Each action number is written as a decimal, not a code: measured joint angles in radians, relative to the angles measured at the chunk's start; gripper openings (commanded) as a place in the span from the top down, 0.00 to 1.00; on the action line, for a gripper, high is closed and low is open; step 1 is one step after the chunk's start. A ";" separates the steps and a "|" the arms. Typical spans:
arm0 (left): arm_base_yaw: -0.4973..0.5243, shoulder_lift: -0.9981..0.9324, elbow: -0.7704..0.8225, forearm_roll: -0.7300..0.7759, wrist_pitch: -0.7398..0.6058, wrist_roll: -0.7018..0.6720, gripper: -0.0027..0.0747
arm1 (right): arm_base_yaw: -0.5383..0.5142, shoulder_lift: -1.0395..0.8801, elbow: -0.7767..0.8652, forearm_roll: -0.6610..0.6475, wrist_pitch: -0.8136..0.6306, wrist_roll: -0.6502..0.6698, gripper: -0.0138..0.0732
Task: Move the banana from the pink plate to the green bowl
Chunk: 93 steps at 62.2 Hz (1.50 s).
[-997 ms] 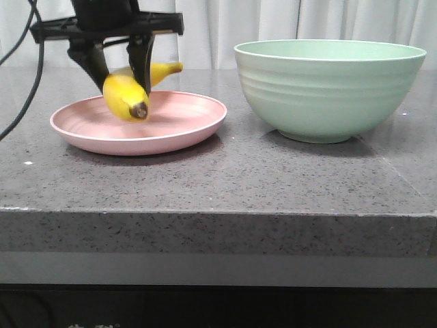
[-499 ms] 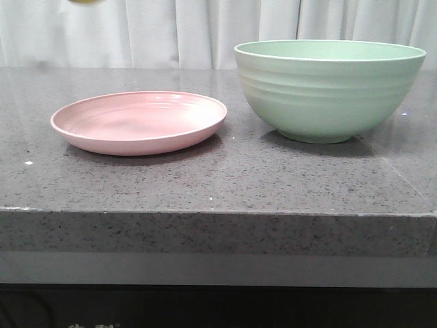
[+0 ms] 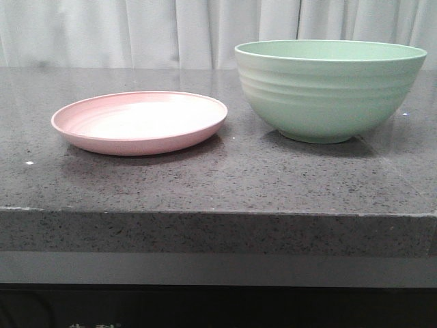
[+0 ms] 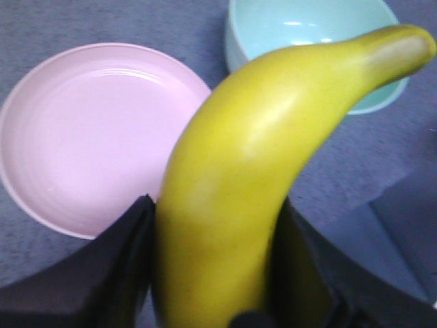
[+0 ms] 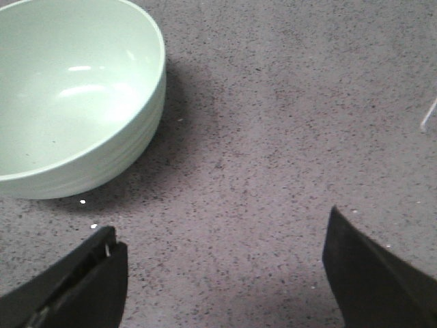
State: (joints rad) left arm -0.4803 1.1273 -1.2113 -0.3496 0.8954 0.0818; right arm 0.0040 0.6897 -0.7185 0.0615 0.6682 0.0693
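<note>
In the left wrist view my left gripper [image 4: 213, 273] is shut on the yellow banana [image 4: 252, 171], held high above the table. Below it lie the pink plate [image 4: 89, 137], with nothing on it, and the green bowl [image 4: 307, 31]. In the front view the pink plate [image 3: 139, 123] sits at the left and the green bowl [image 3: 330, 89] at the right; neither gripper nor the banana shows there. My right gripper [image 5: 222, 270] is open and empty above the stone top, beside the green bowl [image 5: 68, 96].
The grey speckled stone counter [image 3: 225, 184] has a front edge close to the camera. A white curtain [image 3: 136, 31] hangs behind the table.
My left gripper has lifted the banana off the pink plate and risen out of the top of the front view. The plate now lies bare.
</note>
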 measured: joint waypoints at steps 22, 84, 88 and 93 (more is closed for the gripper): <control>0.000 0.007 0.060 -0.411 -0.041 0.357 0.75 | 0.079 0.049 -0.062 0.395 0.078 -0.384 0.15; 0.000 0.109 0.062 -0.697 -0.024 0.609 0.75 | 0.183 0.508 -0.160 1.692 0.362 -1.597 0.15; 0.000 0.109 0.062 -0.697 -0.024 0.609 0.75 | 0.208 0.524 -0.160 1.693 0.362 -1.627 0.15; 0.000 0.109 0.062 -0.698 -0.024 0.609 0.75 | 0.232 0.547 -0.168 1.694 0.362 -1.651 0.15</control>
State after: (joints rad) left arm -0.4803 1.2363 -1.1494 -1.0478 0.8717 0.6908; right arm 0.2361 1.2364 -0.8863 1.7558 1.0300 -1.5816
